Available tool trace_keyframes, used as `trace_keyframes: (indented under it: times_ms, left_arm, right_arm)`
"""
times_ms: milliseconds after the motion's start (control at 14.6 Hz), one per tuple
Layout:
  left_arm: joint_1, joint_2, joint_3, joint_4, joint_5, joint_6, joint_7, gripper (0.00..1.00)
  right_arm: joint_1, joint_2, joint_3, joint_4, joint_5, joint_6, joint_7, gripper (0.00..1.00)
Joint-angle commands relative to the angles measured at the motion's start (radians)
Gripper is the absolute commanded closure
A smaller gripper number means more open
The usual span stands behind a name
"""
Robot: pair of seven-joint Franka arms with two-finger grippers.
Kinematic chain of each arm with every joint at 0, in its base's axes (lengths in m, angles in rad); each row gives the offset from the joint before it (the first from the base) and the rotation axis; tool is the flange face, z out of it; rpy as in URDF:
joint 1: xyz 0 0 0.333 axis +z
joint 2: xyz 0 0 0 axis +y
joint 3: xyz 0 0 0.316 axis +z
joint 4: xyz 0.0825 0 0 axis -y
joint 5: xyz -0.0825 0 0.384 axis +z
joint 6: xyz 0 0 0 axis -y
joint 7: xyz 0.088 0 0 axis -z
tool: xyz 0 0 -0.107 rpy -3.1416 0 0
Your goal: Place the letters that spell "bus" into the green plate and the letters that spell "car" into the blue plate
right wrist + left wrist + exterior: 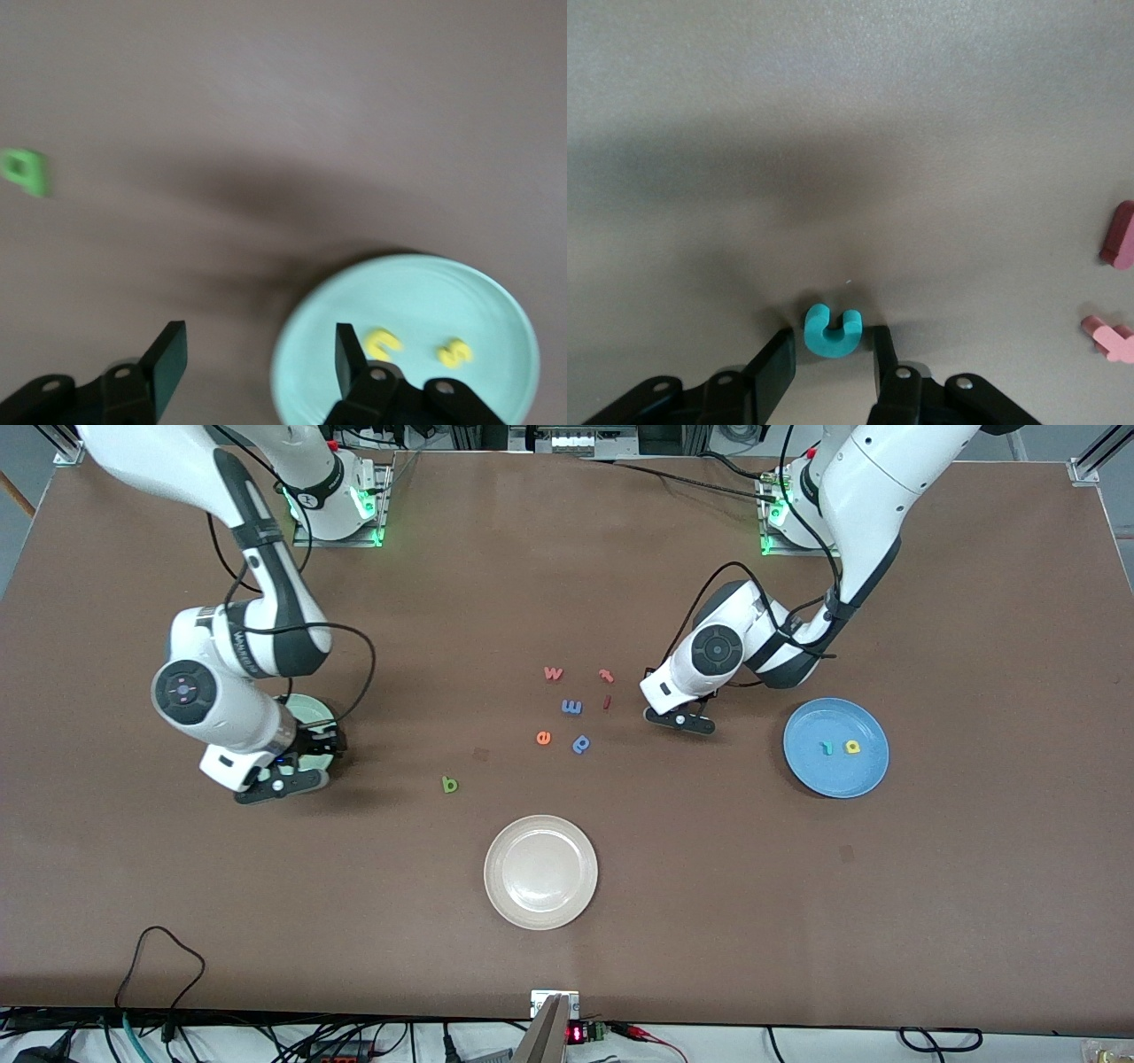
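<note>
1. The teal "c" (pixel 831 330) is seen lying flat on the brown table (pixel 797 903), between the two fingers of the left gripper (pixel 830 365); the fingers stand slightly apart on either side of it, and contact cannot be confirmed.
2. The left gripper (pixel 680 721) is placed low over the table, between the scattered letters and the blue plate (pixel 802 775).
3. In the blue plate the teal "r" (pixel 827 747) and the yellow "a" (pixel 852 747) are held, side by side.
4. In the green plate (pixel 416 292) the yellow "u" (pixel 383 344) and the yellow "s" (pixel 454 352) are shown lying apart.
5. The right gripper (pixel 257 361) is shown over the edge of the green plate, its fingers spread wide with nothing between them.
6. The green "b" (pixel 450 784) is found on the bare table, between the green plate and the cream-white plate (pixel 509 903).
7. The cream-white plate is placed nearest the front camera.
8. Near the table's middle a blue "m" (pixel 571 707), an orange "e" (pixel 544 737) and a blue "p" (pixel 581 744) are grouped.
</note>
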Motion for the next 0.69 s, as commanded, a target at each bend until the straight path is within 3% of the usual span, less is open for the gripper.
trace_keyframes:
  times_ms: [0,206,618]
  left_arm:
    - [-0.011,0.013,0.008,0.005,0.036,0.011,-0.033,0.55]
    - [-0.012,0.013,0.01,0.018,0.036,0.01,-0.033,0.55]
    - [-0.012,0.022,0.016,0.049,0.038,0.004,-0.03,0.55]
  right_arm:
    - [0.061,0.069,-0.005,0.101,0.028,-0.016,0.064,0.28]
    - [0.115,0.137,-0.005,0.174,0.094,-0.011,0.153,0.31]
    - [0.175,0.228,-0.005,0.253,0.1,-0.003,0.167,0.34]
